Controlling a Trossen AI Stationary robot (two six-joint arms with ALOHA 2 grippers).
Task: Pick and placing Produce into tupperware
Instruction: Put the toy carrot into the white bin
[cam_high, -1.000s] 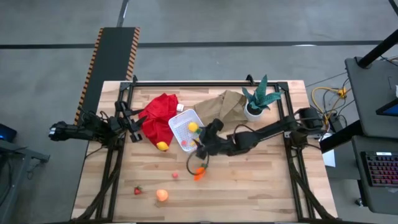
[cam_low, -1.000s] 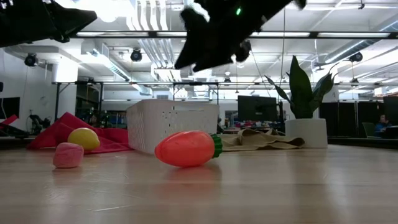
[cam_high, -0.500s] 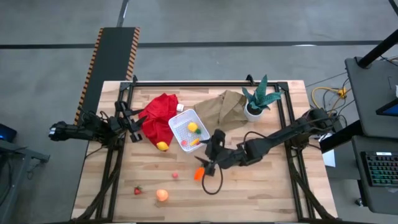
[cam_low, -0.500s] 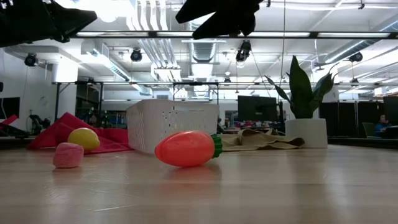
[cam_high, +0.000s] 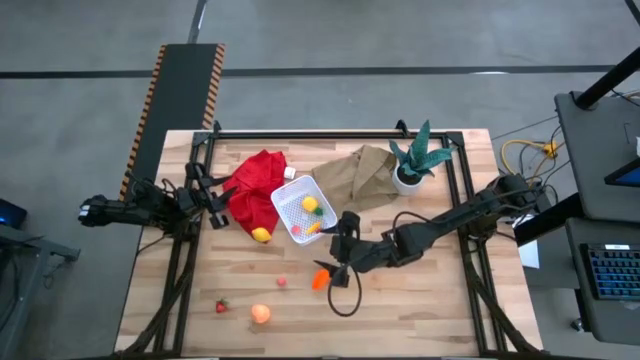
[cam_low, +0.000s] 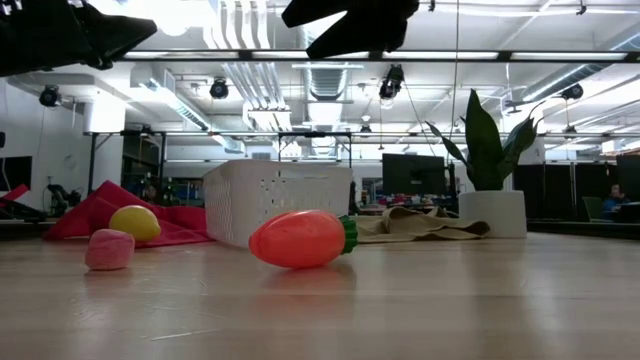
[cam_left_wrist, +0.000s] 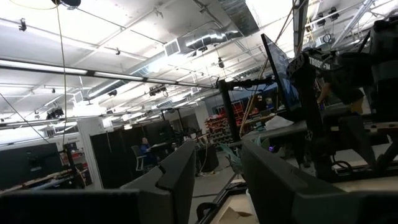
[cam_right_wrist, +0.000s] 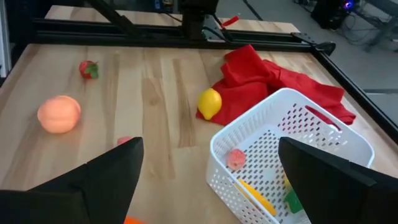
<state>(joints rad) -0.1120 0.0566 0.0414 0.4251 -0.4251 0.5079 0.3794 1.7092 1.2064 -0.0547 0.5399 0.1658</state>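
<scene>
Counter (cam_high: 420, 300) layout is remaining the same as a second ago; what is changing is the right arm. It is swinging away from the tupperware (cam_high: 300, 212) and is now hanging over the open wood just beside the carrot (cam_high: 321, 278), its right pincer (cam_high: 340, 262) empty and spreading wider than before. That reads as a drop-off completed and a fresh pick being lined up (a judgement, not an observation).

Tupperware is sitting near the counter's middle, touching the red cloth (cam_high: 258, 186), and is already holding a yellow piece, a pink piece and something green. Left arm is waiting at the counter's left edge; its left pincer (cam_left_wrist: 214, 180) is standing partly apart, clamped on nothing.

Produce outstanding, in descending size: the carrot lying on its side, a peach ball, a lemon (cam_high: 261, 235) against the cloth's edge, a red berry and a pink piece (cam_high: 282, 282).
</scene>
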